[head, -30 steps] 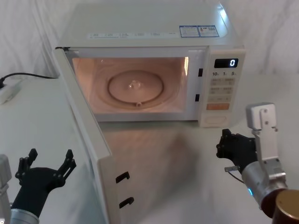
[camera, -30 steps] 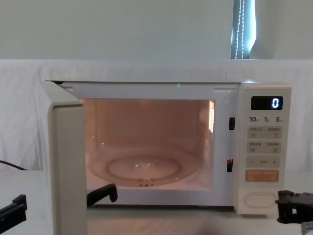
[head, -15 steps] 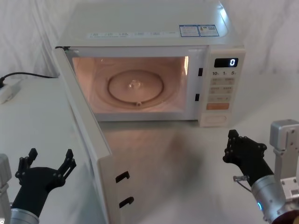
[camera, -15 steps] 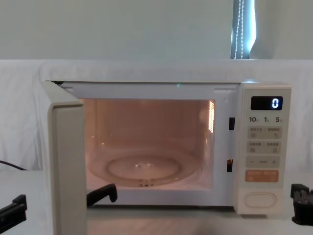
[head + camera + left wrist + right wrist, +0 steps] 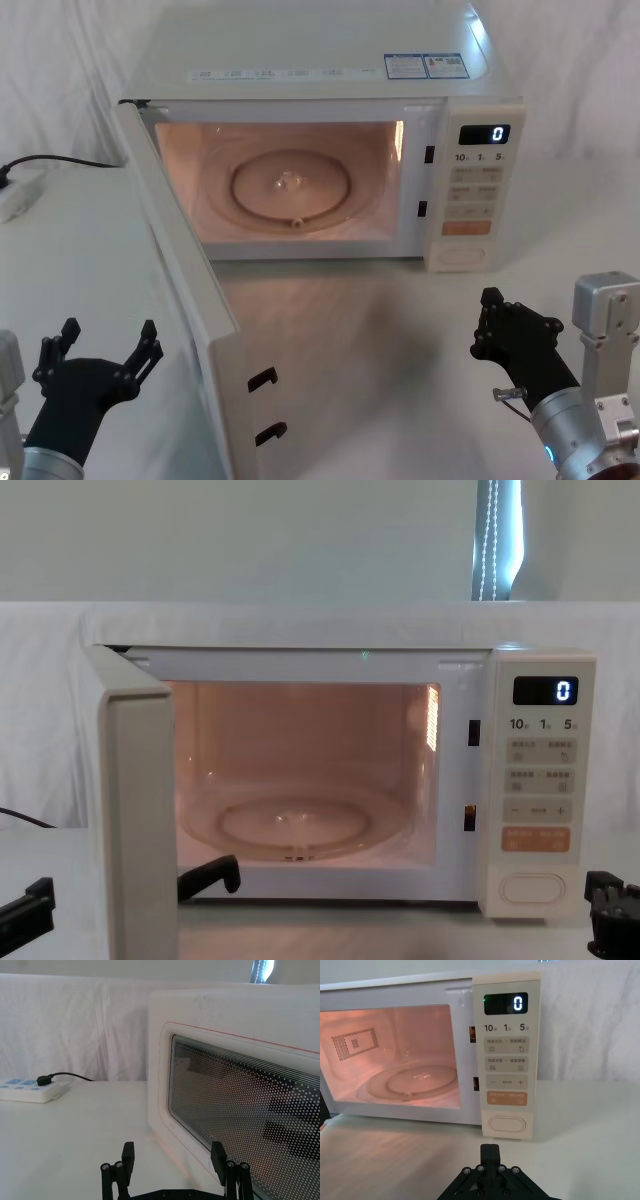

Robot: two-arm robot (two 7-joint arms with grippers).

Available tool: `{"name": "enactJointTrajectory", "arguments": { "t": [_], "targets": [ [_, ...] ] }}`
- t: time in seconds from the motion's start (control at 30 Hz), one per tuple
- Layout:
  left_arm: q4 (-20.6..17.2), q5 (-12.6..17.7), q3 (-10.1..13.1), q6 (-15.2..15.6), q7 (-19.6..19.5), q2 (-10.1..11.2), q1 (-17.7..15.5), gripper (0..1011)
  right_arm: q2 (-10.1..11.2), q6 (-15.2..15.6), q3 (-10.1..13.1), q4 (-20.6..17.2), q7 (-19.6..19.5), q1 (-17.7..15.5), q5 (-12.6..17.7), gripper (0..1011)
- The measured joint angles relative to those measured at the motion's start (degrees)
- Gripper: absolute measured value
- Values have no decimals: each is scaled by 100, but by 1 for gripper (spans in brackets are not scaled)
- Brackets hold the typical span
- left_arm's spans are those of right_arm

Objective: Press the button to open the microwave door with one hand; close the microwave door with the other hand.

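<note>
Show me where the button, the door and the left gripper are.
button (image 5: 507, 1124): right wrist view, middle of the cream key.
door (image 5: 250, 1110): left wrist view, on its dark window.
left gripper (image 5: 103, 345): head view, midway between its open fingertips.

White power strip with black plug, white tablecloth

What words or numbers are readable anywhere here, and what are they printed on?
"0": lit display on the keypad panel.
"10", "1", "5": row beneath it, small marks beside each unreadable.
"–" and "+": long key.
Other key labels: too small.
Stickers on the microwave's top: too blurred.
</note>
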Motion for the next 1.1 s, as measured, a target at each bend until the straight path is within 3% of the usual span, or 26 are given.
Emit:
{"name": "enactJointTrajectory", "arguments": {
  "t": [0.13,0.4,0.9,1.1],
  "targets": [
    [0,0,0,0,0,0,0,1001,-2,7,3,-11,-2,0,-4,8],
    [0,0,0,0,0,0,0,1001,-5,17,4,-22,-5,0,-12,200],
    [0,0,0,0,0,0,0,1001,-11,30,15,-35,-9,0,-26,700],
    [0,0,0,0,0,0,0,1001,-11,33,17,-38,-9,0,-29,853]
  ]
}}
